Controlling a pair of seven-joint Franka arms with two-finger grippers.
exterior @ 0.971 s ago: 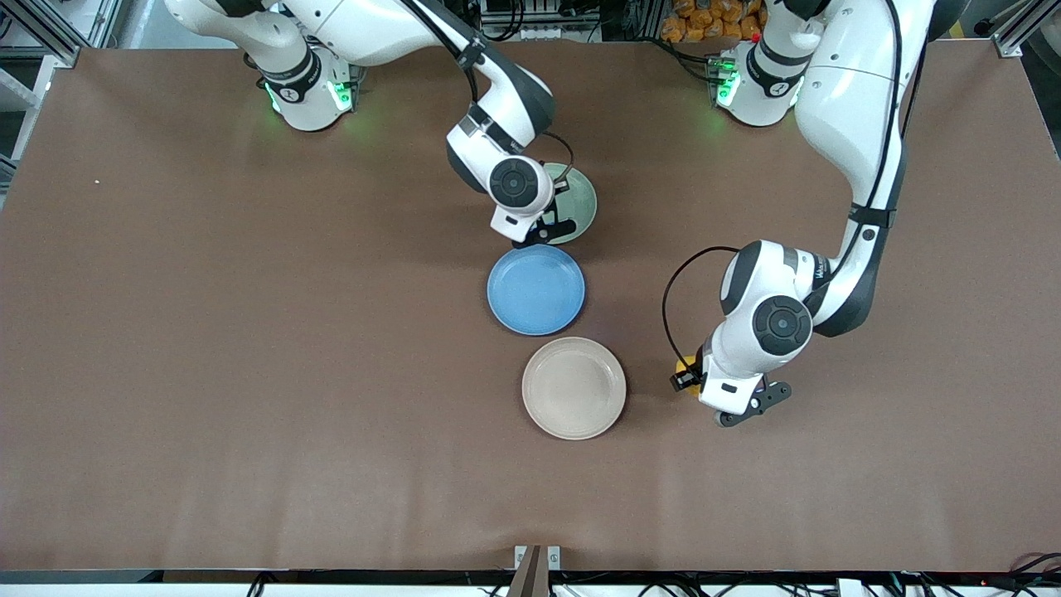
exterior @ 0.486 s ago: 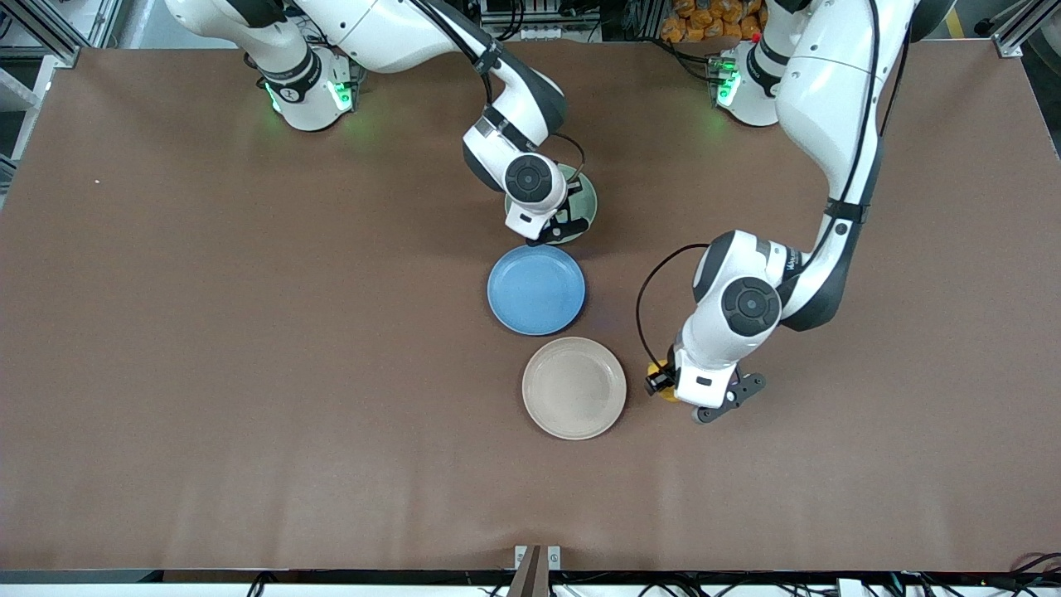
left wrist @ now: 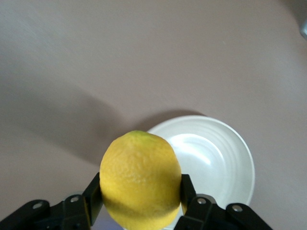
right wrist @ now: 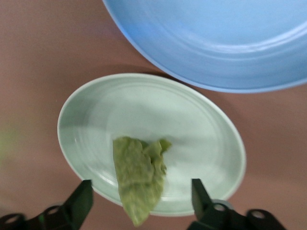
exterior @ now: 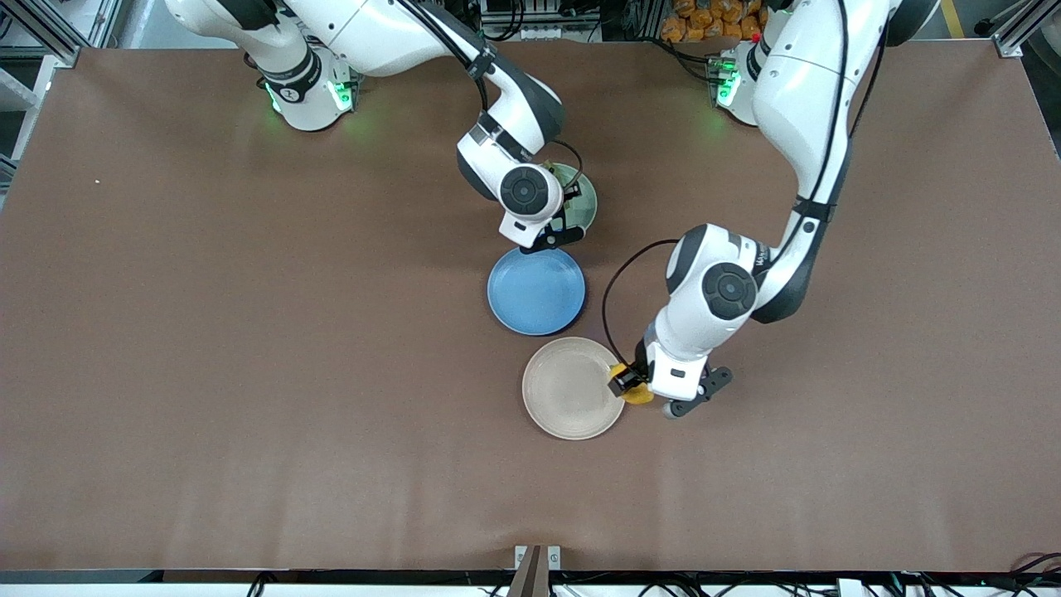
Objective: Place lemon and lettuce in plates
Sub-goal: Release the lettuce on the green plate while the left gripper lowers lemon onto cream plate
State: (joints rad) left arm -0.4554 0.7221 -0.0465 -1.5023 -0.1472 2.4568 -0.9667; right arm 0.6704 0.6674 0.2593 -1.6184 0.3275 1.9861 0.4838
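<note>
A round, shallow blue plate (exterior: 536,290) sits on the big brown table (exterior: 207,332), about in the middle. Some orange and yellow packets (exterior: 704,18) are piled just past the table's edge, near the base of the left arm. A small grey metal bracket (exterior: 537,557) sticks up at the table edge closest to the front camera, and a tiny white speck (exterior: 97,182) lies on the table toward the right arm's end.
</note>
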